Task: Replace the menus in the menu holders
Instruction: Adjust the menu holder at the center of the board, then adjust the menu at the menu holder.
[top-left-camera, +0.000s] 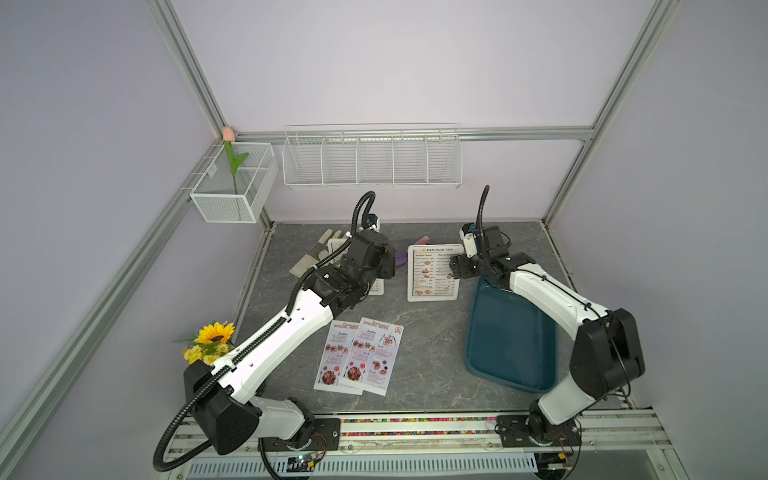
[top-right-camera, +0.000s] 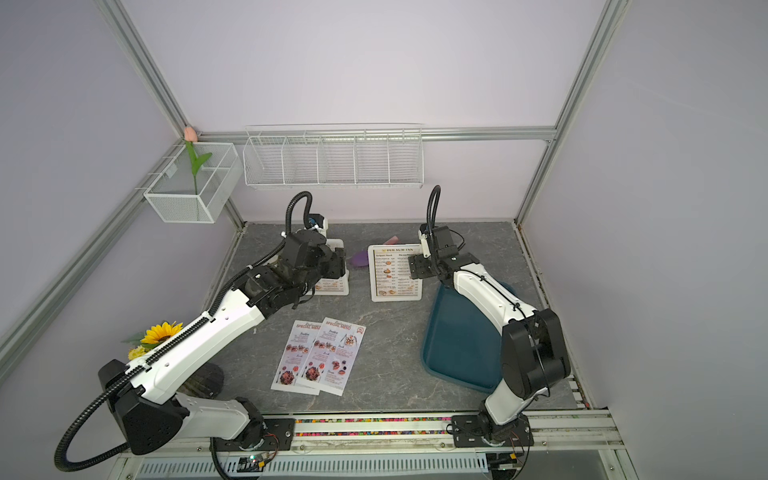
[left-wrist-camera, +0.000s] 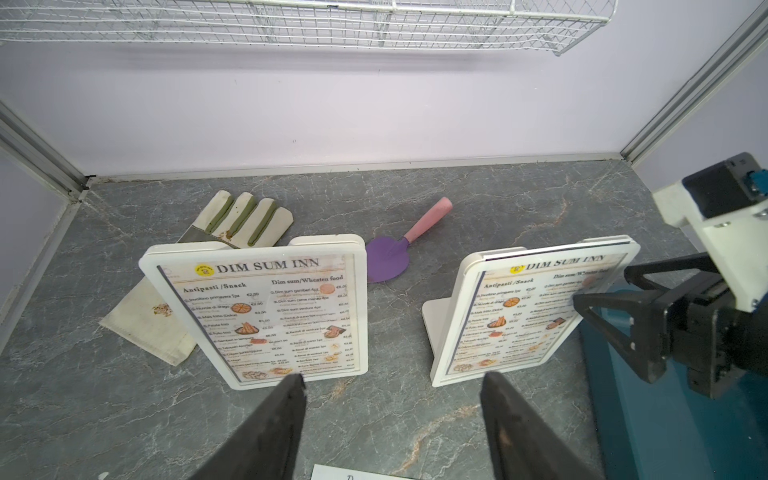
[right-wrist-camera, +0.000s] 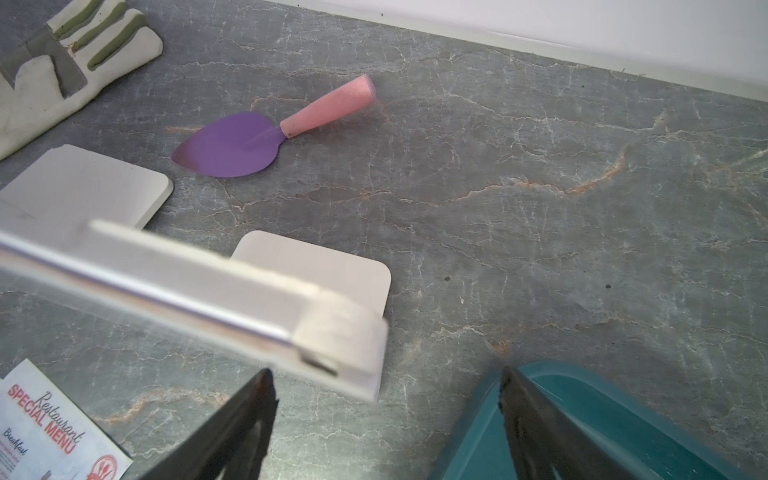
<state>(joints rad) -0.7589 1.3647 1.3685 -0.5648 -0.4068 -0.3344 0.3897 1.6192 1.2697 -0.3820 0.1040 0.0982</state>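
Note:
Two white menu holders stand side by side at the back of the table, each with a "DIM SUM INN" menu behind its face: the left one (left-wrist-camera: 324, 240) with its sheet (left-wrist-camera: 270, 316), the right one (left-wrist-camera: 436, 324) with its sheet (left-wrist-camera: 536, 316). Two pinkish "SPECIAL MENU" sheets (top-left-camera: 359, 357) lie overlapped on the table in front. My left gripper (left-wrist-camera: 390, 380) is open and empty, just in front of the gap between the holders. My right gripper (right-wrist-camera: 386, 376) is open beside the right holder's upper corner (right-wrist-camera: 340, 345) and touches nothing.
A dark teal tray (top-left-camera: 511, 345) lies right of the right holder, under my right arm. Behind the holders lie a pale glove (left-wrist-camera: 232, 220) and a purple trowel (left-wrist-camera: 388, 257) with a pink handle. White wire baskets (top-left-camera: 372, 162) hang on the back wall. Flowers (top-left-camera: 214, 332) stand front left.

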